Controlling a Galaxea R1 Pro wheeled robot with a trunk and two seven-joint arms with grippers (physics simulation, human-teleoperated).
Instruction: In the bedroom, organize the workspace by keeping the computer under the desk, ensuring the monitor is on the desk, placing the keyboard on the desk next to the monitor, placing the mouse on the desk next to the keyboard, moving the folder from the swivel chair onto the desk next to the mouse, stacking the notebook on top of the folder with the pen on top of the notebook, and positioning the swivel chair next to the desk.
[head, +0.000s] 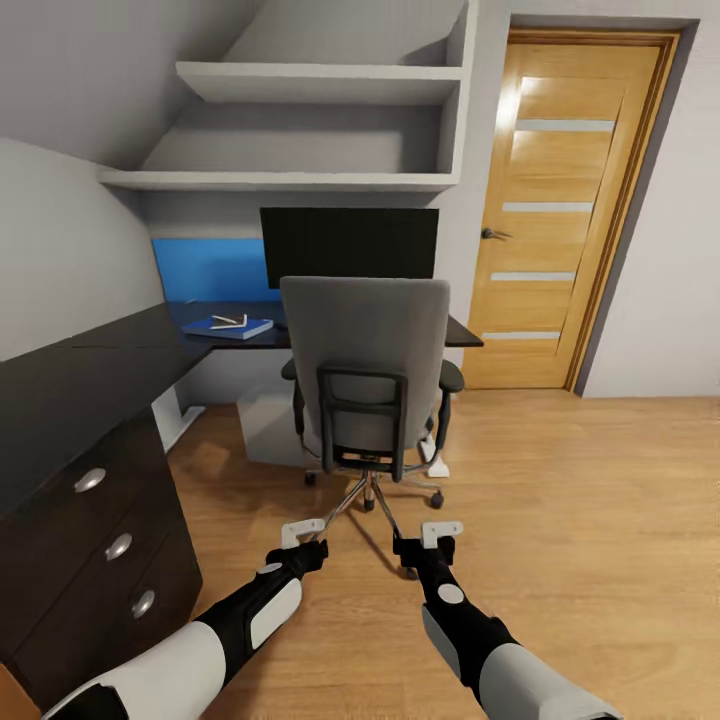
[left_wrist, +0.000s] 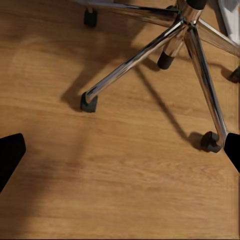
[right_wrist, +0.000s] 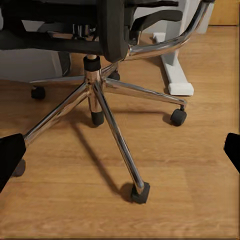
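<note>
The grey swivel chair stands with its back to me, pushed up against the black L-shaped desk. The wide black monitor rises on the desk behind it. Left of it, the blue folder lies on the desk with a small dark notebook and a thin whitish pen on top. The light grey computer sits under the desk. Keyboard and mouse are out of view. My left gripper and right gripper hang open and empty above the floor, just short of the chrome chair base.
The desk's drawer pedestal with round knobs stands close on my left. A white desk foot sits by the chair's castors. A wooden door is at the back right, with wood floor stretching right of the chair.
</note>
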